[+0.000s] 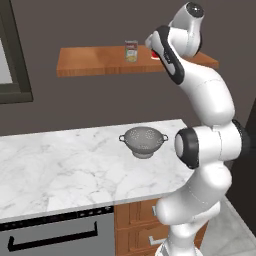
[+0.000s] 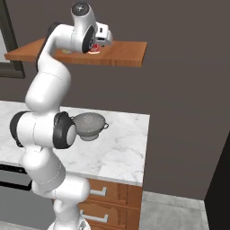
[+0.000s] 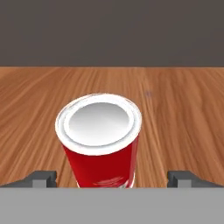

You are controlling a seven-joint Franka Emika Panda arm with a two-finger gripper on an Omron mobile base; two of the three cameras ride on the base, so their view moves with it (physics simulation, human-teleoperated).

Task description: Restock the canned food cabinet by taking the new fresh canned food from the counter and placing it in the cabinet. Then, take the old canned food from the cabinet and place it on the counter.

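Observation:
The old canned food point(image 3: 100, 144), a bright red can with a silvery top, stands upright on the cabinet point(image 3: 183, 109). My gripper point(image 3: 111, 179) is open, with one fingertip on each side of the can's base and a gap on both sides. In the left base view the new fresh canned food point(image 1: 131, 51), tan-labelled, stands on the cabinet point(image 1: 100, 62) just left of my arm, and a sliver of the old canned food point(image 1: 154, 55) shows behind the arm. From the right, the old canned food point(image 2: 94, 50) sits under my hand on the cabinet point(image 2: 121, 54).
A metal colander point(image 1: 142, 141) sits on the counter point(image 1: 60, 165) below the shelf, near the counter's right end point(image 2: 121, 148). Wooden drawers point(image 1: 135, 225) and a dark appliance front point(image 1: 55, 235) lie under the counter. A dark window frame point(image 1: 12, 60) is at the left.

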